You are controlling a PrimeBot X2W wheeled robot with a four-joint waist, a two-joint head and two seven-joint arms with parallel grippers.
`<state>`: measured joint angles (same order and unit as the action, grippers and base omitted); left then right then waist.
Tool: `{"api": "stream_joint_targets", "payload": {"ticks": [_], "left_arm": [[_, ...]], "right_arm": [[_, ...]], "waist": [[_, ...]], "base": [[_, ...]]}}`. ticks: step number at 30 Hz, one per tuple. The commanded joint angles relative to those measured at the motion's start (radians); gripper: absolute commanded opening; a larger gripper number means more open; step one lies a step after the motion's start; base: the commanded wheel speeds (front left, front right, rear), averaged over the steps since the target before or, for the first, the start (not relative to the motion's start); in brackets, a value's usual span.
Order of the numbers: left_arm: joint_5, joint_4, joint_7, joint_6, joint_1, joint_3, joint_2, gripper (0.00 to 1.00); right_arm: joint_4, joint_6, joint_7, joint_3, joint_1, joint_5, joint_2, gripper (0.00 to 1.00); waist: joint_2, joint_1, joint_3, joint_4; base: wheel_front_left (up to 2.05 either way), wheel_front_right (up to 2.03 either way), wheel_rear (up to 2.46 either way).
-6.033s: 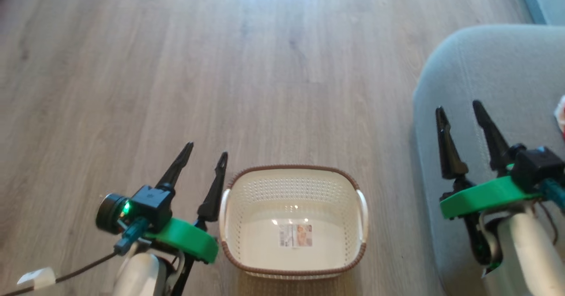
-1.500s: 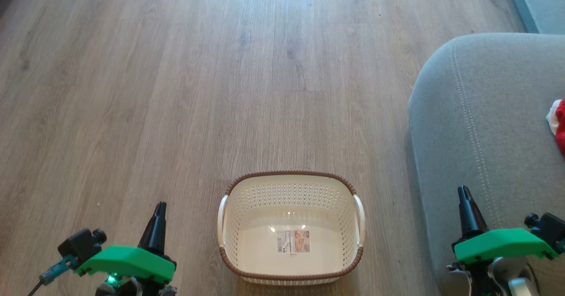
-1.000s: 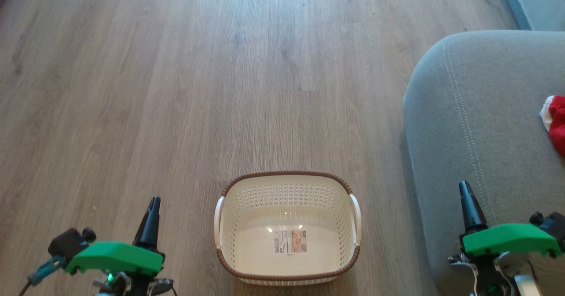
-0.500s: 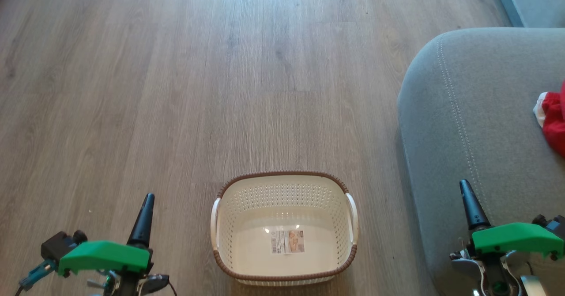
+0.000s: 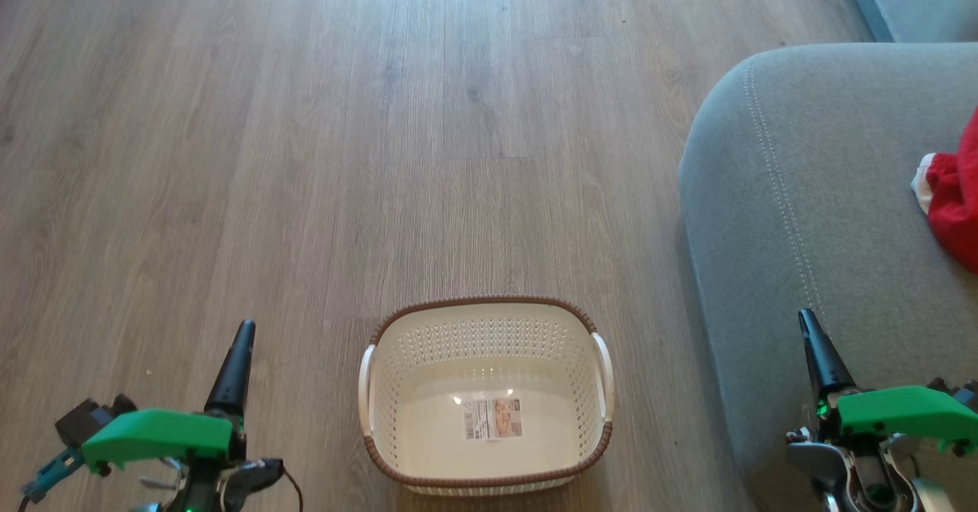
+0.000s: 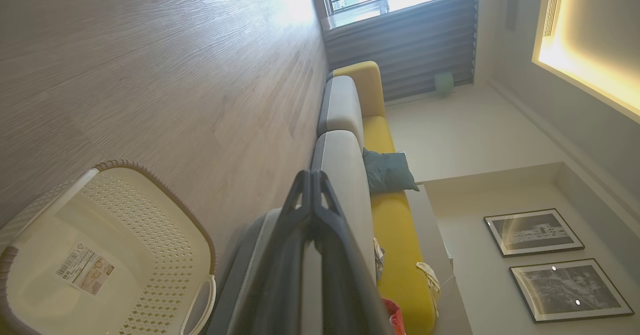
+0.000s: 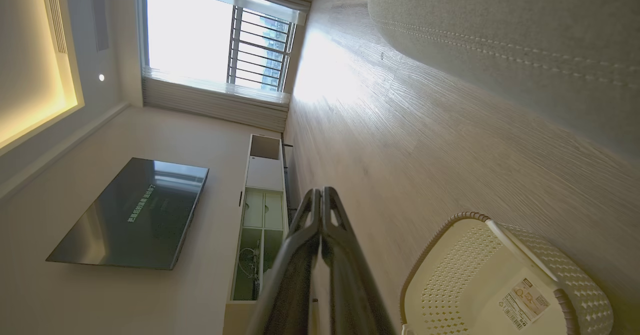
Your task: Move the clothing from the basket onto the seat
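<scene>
The clenched left gripper (image 5: 243, 332) and right gripper (image 5: 806, 321) are flanking the empty laundry basket (image 5: 489, 299), red clothing (image 5: 955, 206) lying far-right on the seat (image 5: 810, 153).

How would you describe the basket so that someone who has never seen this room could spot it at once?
Start at the wide wooden floor; beside the grey seat stands a cream perforated basket. Its brown woven-look rim, white side handles and paper label on its bare bottom set it apart.
</scene>
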<state>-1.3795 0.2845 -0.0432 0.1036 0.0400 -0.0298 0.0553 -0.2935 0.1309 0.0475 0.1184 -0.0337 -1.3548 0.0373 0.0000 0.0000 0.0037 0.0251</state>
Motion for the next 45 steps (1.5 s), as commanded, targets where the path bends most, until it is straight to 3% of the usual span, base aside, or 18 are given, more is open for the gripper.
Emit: {"api": "stream_joint_targets", "payload": {"ticks": [1,21,45], "left_arm": [[-0.033,-0.035,-0.008,0.011,0.054,-0.035,0.002,0.0],[-0.235,-0.039,-0.064,0.027,0.067,-0.077,0.001,0.0],[-0.233,-0.039,-0.066,0.027,0.068,-0.079,-0.001,0.0]], "right_arm": [[0.041,0.0,0.011,-0.015,-0.063,-0.037,0.012,0.0],[0.049,0.0,0.066,-0.005,-0.074,-0.254,0.013,0.0],[0.049,0.0,0.066,-0.005,-0.074,-0.254,0.013,0.0]], "waist": [[0.0,0.0,0.0,-0.002],[0.0,0.0,-0.001,-0.025],[0.0,0.0,-0.001,-0.025]], "base": [[0.0,0.0,0.0],[0.0,0.0,0.0],[0.0,0.0,0.0]]}}
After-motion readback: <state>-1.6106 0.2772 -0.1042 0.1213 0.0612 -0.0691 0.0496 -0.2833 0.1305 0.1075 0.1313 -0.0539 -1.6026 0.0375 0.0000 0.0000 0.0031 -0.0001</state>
